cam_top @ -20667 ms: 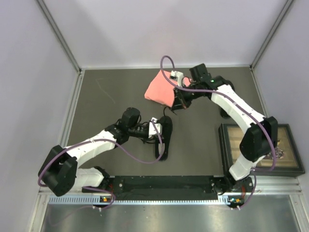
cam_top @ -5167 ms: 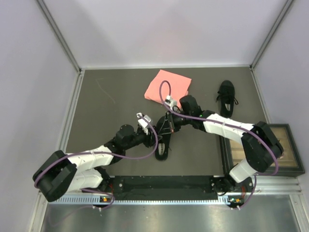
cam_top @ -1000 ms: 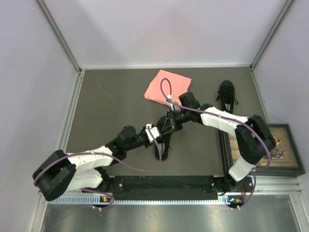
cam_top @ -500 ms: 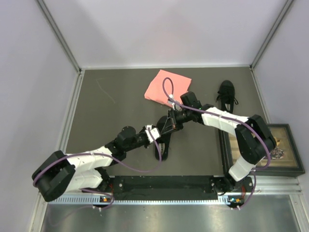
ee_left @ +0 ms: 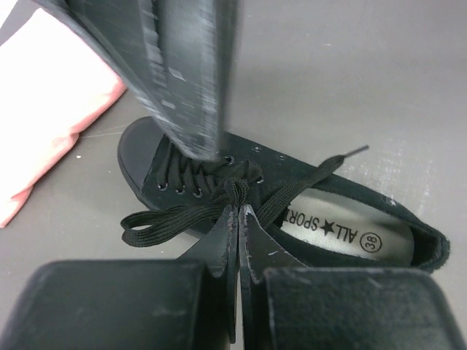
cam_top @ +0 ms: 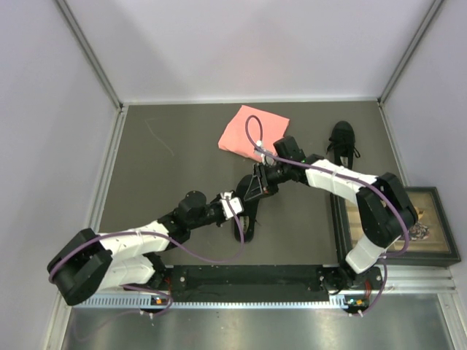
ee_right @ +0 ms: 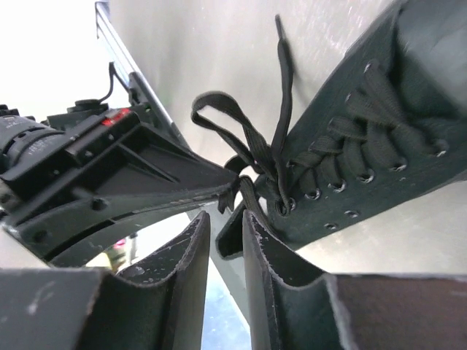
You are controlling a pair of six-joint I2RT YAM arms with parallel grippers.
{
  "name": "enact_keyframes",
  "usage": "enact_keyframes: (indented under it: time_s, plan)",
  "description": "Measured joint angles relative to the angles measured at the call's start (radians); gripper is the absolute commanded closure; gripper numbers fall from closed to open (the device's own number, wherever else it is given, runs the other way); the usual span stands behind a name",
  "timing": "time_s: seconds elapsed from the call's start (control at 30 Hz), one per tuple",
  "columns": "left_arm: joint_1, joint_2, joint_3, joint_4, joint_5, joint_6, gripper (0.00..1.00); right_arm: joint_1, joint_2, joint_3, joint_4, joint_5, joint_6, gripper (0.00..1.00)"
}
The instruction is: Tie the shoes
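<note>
**Black low-top lace-up shoe point(ee_left: 292, 171) mid-table, both grippers at its laces**

Shoe lies on the dark grey table point(cam_top: 175, 168) roughly centre, toe toward the far side and heel toward the arm bases. The pale insole with printed lettering shows in the left wrist view. Thin black laces point(ee_left: 175, 216) are crossed at the top eyelets, with one flat loop spilling off to the side and one loose end trailing past the opening.

Left gripper point(ee_left: 238, 211) has its fingers pressed flat together with no gap, tips right at the lace crossing. Can't tell if a strand is pinched between them.

Right gripper point(ee_right: 226, 219) comes in from the toe side, jaws only a narrow slit apart, tips just beside the same lace bunch and close to the left gripper's tips. No clear hold on anything.

Second black lace-up shoe point(cam_top: 341, 146) sits well apart, far right. Pink folded cloth point(cam_top: 252, 130) lies just beyond the worked shoe's toe. Dark-rimmed open box point(cam_top: 430, 233) sits at the right edge.
</note>
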Motion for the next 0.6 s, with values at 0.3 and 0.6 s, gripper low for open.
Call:
enact_keyframes:
  time_s: [0.3, 0.6]
  plan:
    - [0.000, -0.002, 0.000, -0.045, 0.012, 0.018, 1.00, -0.001, 0.032, 0.131, -0.121, 0.097, -0.188, 0.80]
    - [0.000, -0.002, 0.000, -0.052, 0.016, 0.027, 1.00, 0.045, 0.109, 0.165, -0.216, 0.174, -0.310, 0.76]
